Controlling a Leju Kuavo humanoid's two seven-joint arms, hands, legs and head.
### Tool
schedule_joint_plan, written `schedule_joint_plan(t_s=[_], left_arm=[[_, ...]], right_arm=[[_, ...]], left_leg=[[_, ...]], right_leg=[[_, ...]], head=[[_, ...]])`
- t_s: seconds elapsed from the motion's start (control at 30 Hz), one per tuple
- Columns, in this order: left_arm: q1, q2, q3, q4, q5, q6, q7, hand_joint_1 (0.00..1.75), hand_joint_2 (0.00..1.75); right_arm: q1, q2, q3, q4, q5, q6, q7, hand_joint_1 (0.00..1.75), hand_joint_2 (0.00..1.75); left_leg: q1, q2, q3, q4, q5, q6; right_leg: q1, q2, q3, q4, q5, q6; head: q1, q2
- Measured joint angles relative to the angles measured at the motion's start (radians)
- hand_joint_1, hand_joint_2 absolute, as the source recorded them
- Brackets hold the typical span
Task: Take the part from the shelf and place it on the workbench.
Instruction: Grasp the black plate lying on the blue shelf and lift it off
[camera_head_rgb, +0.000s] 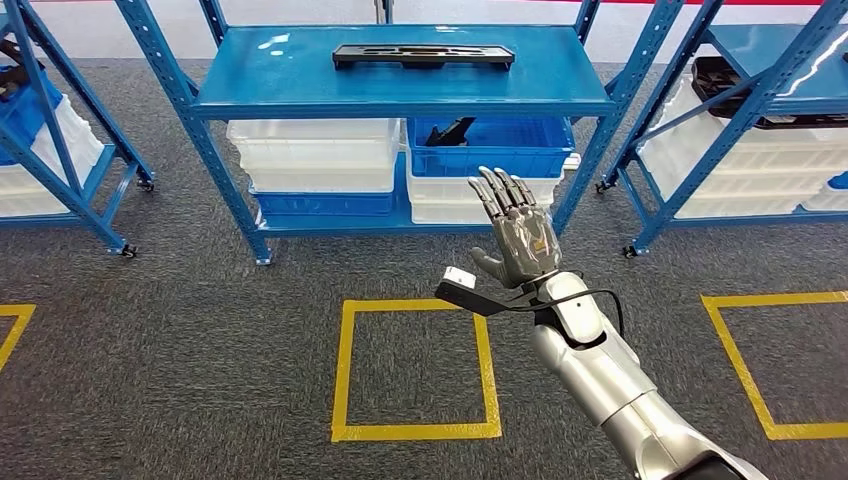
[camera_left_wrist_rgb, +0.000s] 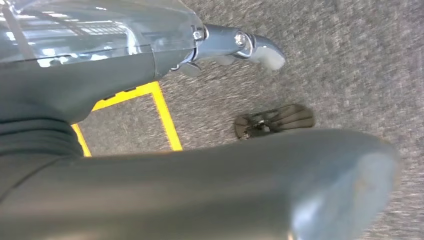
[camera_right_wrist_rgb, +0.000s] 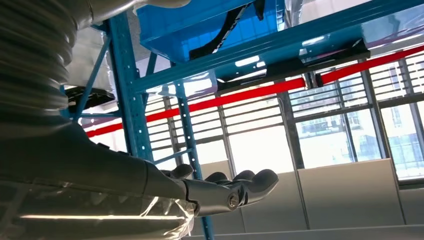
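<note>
Dark piece in blue bin (camera_head_rgb: 490, 145) (white crates (camera_head_rgb: 312, 155) beside).

Glossy blue metal shelf (camera_head_rgb: 300, 75), matt black part (camera_head_rgb: 423, 56), rough grey carpet (camera_head_rgb: 200, 340).

The right hand (camera_right_wrist_rgb: 220, 187), dark fingers extended and empty, reaches beneath a blue metal shelf frame (camera_right_wrist_rgb: 131, 95). Behind it run bright windows (camera_right_wrist_rgb: 320, 130) crossed by a red beam (camera_right_wrist_rgb: 280, 87).

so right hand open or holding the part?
Open. The right hand is raised with fingers spread and empty; the black part lies flat on the shelf top.
</note>
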Motion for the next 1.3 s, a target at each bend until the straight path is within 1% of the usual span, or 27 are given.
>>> schedule_joint_plan(t_s=[0.03, 0.1, 0.17, 0.27, 0.3, 0.37, 0.4, 0.43, 0.47, 0.53, 0.57, 0.6, 0.63, 0.7, 0.77, 0.8, 0.87, 0.9, 0.93, 0.97, 1.0, 1.07, 1.1, 1.13, 1.17, 1.23, 1.3], left_arm=[[0.0, -0.001, 0.0, 0.0, -0.001, 0.0, 0.0, 0.0, 0.0], [-0.002, -0.003, 0.0, 0.001, -0.003, 0.0, 0.0, 0.0, 0.0], [-0.001, -0.004, 0.0, 0.0, -0.005, -0.001, 0.001, 0.0, 0.0], [0.0, -0.004, -0.001, 0.0, -0.006, -0.001, 0.002, 0.0, 0.0], [-0.001, -0.004, -0.001, 0.0, -0.006, -0.001, 0.002, 0.0, 0.0], [-0.002, -0.004, -0.001, 0.0, -0.007, -0.001, 0.003, 0.0, 0.0], [-0.002, -0.004, -0.001, 0.0, -0.007, -0.001, 0.003, 0.0, 0.0], [-0.001, -0.004, -0.001, 0.0, -0.007, -0.001, 0.003, 0.0, 0.0], [-0.001, -0.004, -0.001, 0.0, -0.008, -0.001, 0.003, 0.0, 0.0], [0.0, -0.004, -0.001, 0.0, -0.011, -0.001, 0.003, 0.0, 0.0], [0.0, -0.004, -0.001, 0.001, -0.012, -0.001, 0.003, 0.0, 0.0], [-0.001, -0.004, -0.001, 0.002, -0.014, -0.002, 0.003, 0.0, 0.0], [-0.001, -0.004, -0.001, 0.002, -0.017, -0.002, 0.004, 0.0, 0.0], [-0.004, -0.004, -0.001, 0.001, -0.021, -0.003, 0.006, 0.0, 0.0], [-0.005, -0.004, -0.001, 0.0, -0.025, -0.004, 0.007, 0.0, 0.0], [-0.007, -0.003, -0.001, -0.001, -0.027, -0.004, 0.008, 0.0, 0.0], [-0.012, -0.003, -0.001, -0.001, -0.032, -0.006, 0.011, 0.0, 0.0], [-0.012, -0.003, -0.002, -0.001, -0.034, -0.008, 0.013, 0.0, 0.0], [-0.012, -0.003, -0.002, -0.001, -0.037, -0.009, 0.015, 0.0, 0.0], [-0.012, -0.003, -0.002, -0.001, -0.039, -0.01, 0.016, 0.0, 0.0], [-0.013, -0.003, -0.002, -0.001, -0.042, -0.01, 0.017, 0.0, 0.0], [-0.015, -0.003, -0.003, -0.001, -0.047, -0.011, 0.019, 0.0, 0.0], [-0.016, -0.003, -0.003, -0.001, -0.049, -0.012, 0.021, 0.0, 0.0], [-0.018, -0.003, -0.004, -0.001, -0.052, -0.013, 0.023, 0.0, 0.0], [-0.019, -0.003, -0.006, -0.001, -0.054, -0.015, 0.025, 0.0, 0.0], [-0.02, -0.003, -0.011, -0.002, -0.059, -0.018, 0.027, 0.0, 0.0], [-0.023, -0.002, -0.017, -0.002, -0.063, -0.021, 0.029, 0.0, 0.0]], right_arm=[[0.0, 0.0, 0.0, 0.0, 0.001, 0.0, 0.0, 0.0, 1.75], [-0.002, -0.001, 0.0, 0.0, 0.002, 0.001, 0.001, 0.0, 1.75], [-0.005, -0.001, 0.0, 0.0, 0.003, 0.002, 0.001, 0.0, 1.75], [-0.009, -0.001, 0.0, 0.0, 0.003, 0.003, 0.002, 0.0, 1.75], [-0.011, 0.0, 0.0, 0.0, 0.003, 0.003, 0.002, 0.0, 1.75], [-0.011, 0.001, 0.001, 0.0, 0.004, 0.004, 0.002, 0.0, 1.75], [-0.01, 0.001, 0.001, 0.0, 0.004, 0.004, 0.002, 0.0, 1.75], [-0.01, 0.002, 0.001, 0.0, 0.005, 0.005, 0.002, 0.0, 1.75], [-0.009, 0.002, 0.001, 0.0, 0.007, 0.006, 0.002, 0.0, 1.75], [-0.011, 0.003, 0.002, 0.0, 0.013, 0.007, 0.004, 0.0, 1.75], [-0.013, 0.003, 0.002, 0.001, 0.019, 0.007, 0.008, 0.0, 1.75], [-0.017, 0.004, 0.003, 0.002, 0.027, 0.008, 0.014, 0.0, 1.75], [-0.021, 0.004, 0.004, 0.003, 0.036, 0.01, 0.021, 0.0, 1.75], [-0.035, 0.005, 0.006, 0.006, 0.051, 0.016, 0.034, 0.0, 1.75], [-0.054, 0.005, 0.008, 0.011, 0.06, 0.023, 0.043, 0.0, 1.75], [-0.064, 0.006, 0.009, 0.016, 0.063, 0.026, 0.047, 0.0, 1.75], [-0.082, 0.007, 0.01, 0.032, 0.068, 0.035, 0.055, 0.0, 1.75], [-0.087, 0.007, 0.011, 0.041, 0.07, 0.038, 0.059, 0.0, 1.75], [-0.092, 0.007, 0.011, 0.051, 0.071, 0.041, 0.062, 0.0, 1.75], [-0.099, 0.007, 0.011, 0.062, 0.072, 0.044, 0.066, 0.0, 1.75], [-0.109, 0.008, 0.011, 0.074, 0.073, 0.047, 0.069, 0.0, 1.75], [-0.133, 0.008, 0.011, 0.103, 0.075, 0.055, 0.074, 0.0, 1.75], [-0.147, 0.009, 0.012, 0.12, 0.076, 0.059, 0.077, 0.0, 1.75], [-0.159, 0.01, 0.012, 0.135, 0.079, 0.064, 0.079, 0.0, 1.75], [-0.172, 0.011, 0.013, 0.15, 0.082, 0.069, 0.083, 0.0, 1.75], [-0.201, 0.014, 0.014, 0.175, 0.092, 0.08, 0.096, 0.0, 1.75], [-0.237, 0.019, 0.015, 0.209, 0.103, 0.098, 0.113, 0.0, 1.75]], left_leg=[[-0.002, -0.002, 0.009, -0.001, -0.007, 0.0], [-0.002, -0.004, 0.015, -0.006, -0.015, -0.004], [-0.002, -0.004, 0.017, -0.005, -0.014, -0.013], [-0.002, 0.001, 0.009, 0.041, -0.028, -0.028], [0.0, 0.003, -0.014, 0.089, -0.047, -0.032], [0.007, 0.005, -0.089, 0.214, -0.095, -0.041], [0.012, 0.006, -0.123, 0.258, -0.109, -0.046], [0.017, 0.007, -0.141, 0.268, -0.105, -0.052], [0.022, 0.008, -0.141, 0.24, -0.081, -0.057], [0.034, 0.013, -0.104, 0.109, 0.011, -0.069], [0.036, 0.015, -0.089, 0.052, 0.038, -0.072], [0.036, 0.016, -0.08, 0.018, 0.058, -0.071], [0.034, 0.017, -0.08, 0.006, 0.06, -0.066], [0.029, 0.015, -0.077, 0.007, 0.053, -0.047], [0.028, 0.013, -0.062, 0.001, 0.044, -0.032], [0.028, 0.012, -0.053, -0.003, 0.04, -0.026], [0.025, 0.009, -0.038, -0.006, 0.027, -0.017], [0.023, 0.006, -0.03, -0.006, 0.02, -0.015], [0.021, 0.004, -0.02, -0.007, 0.011, -0.014], [0.02, 0.001, -0.008, -0.006, 0.002, -0.014], [0.018, -0.001, 0.006, -0.007, -0.008, -0.014], [0.016, -0.005, 0.033, -0.009, -0.027, -0.017], [0.014, -0.006, 0.041, -0.01, -0.036, -0.022], [0.014, -0.007, 0.047, -0.013, -0.042, -0.027], [0.012, -0.007, 0.052, -0.014, -0.045, -0.032], [0.011, -0.004, 0.055, -0.007, -0.049, -0.039], [0.013, 0.002, 0.023, 0.063, -0.062, -0.044]], right_leg=[[0.008, 0.0, 0.011, -0.061, 0.051, -0.011], [0.02, 0.0, 0.025, -0.141, 0.111, -0.026], [0.02, 0.002, 0.03, -0.161, 0.115, -0.03], [0.004, 0.002, 0.062, -0.177, 0.112, -0.041], [0.001, 0.002, 0.072, -0.179, 0.107, -0.045], [-0.003, 0.002, 0.086, -0.18, 0.094, -0.046], [-0.006, 0.002, 0.095, -0.179, 0.085, -0.044], [-0.01, 0.002, 0.105, -0.179, 0.076, -0.039], [-0.014, 0.003, 0.118, -0.179, 0.066, -0.033], [-0.023, 0.003, 0.145, -0.178, 0.043, -0.017], [-0.025, 0.003, 0.155, -0.177, 0.033, -0.009], [-0.025, 0.003, 0.16, -0.177, 0.025, -0.002], [-0.023, 0.003, 0.164, -0.178, 0.02, 0.006], [-0.023, 0.003, 0.17, -0.178, 0.018, 0.018], [-0.026, 0.002, 0.149, -0.133, 0.018, 0.024], [-0.026, 0.002, 0.117, -0.08, 0.01, 0.025], [-0.023, 0.002, 0.026, 0.055, -0.031, 0.025], [-0.021, 0.002, -0.015, 0.103, -0.052, 0.024], [-0.019, 0.002, -0.044, 0.122, -0.06, 0.022], [-0.018, 0.002, -0.056, 0.107, -0.045, 0.02], [-0.016, 0.002, -0.053, 0.06, -0.006, 0.017], [-0.008, 0.002, -0.03, -0.066, 0.097, 0.007], [-0.003, 0.002, -0.019, -0.112, 0.128, 0.001], [0.0, 0.002, -0.011, -0.137, 0.142, -0.003], [0.003, 0.002, -0.007, -0.143, 0.134, -0.007], [-0.004, 0.003, 0.01, -0.151, 0.133, -0.015], [-0.012, 0.004, 0.028, -0.157, 0.126, -0.028]], head=[[0.0, 0.0], [-0.003, 0.0], [-0.004, 0.0], [-0.007, 0.0], [-0.011, 0.0], [-0.019, 0.0], [-0.022, 0.0], [-0.023, 0.0], [-0.025, 0.0], [-0.029, 0.0], [-0.034, 0.0], [-0.037, 0.0], [-0.038, 0.0], [-0.036, 0.0], [-0.032, 0.0], [-0.029, 0.0], [-0.018, 0.0], [-0.014, 0.0], [-0.009, 0.0], [-0.004, 0.0], [0.0, 0.0], [0.005, 0.0], [0.007, 0.0], [0.008, 0.0], [0.008, 0.0], [0.006, 0.0], [-0.005, 0.0]])
